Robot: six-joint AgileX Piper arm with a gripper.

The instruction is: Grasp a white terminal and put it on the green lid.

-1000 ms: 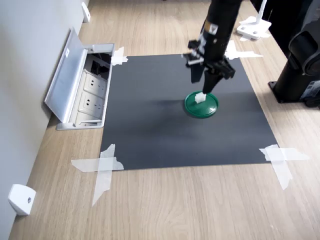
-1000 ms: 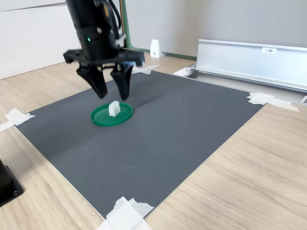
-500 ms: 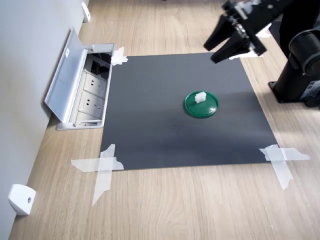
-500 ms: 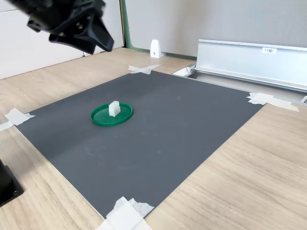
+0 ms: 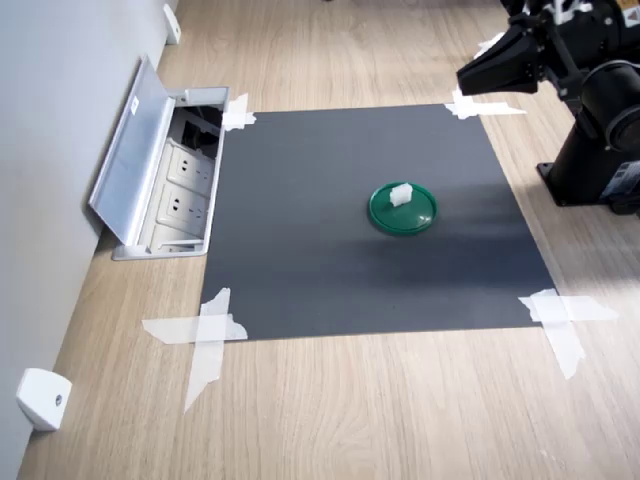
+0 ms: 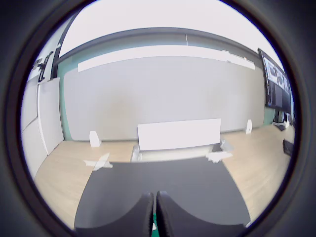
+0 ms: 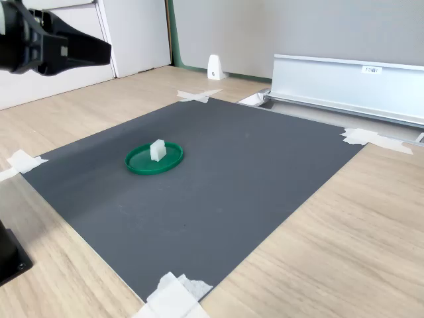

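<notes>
Sitting upright on the green lid [image 7: 154,159], near its middle, the white terminal [image 7: 157,150] is resting free on the dark mat [image 7: 265,172]. Farther off, the gripper [image 5: 470,82] is hanging well clear of it, its fingers [image 6: 140,217] pressed together and holding nothing. Little is threatening now; only a knock to the mat or lid could be tipping the small piece off.

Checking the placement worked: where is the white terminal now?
In both exterior views the white terminal sits on the green lid, near the middle of the dark mat.
</notes>
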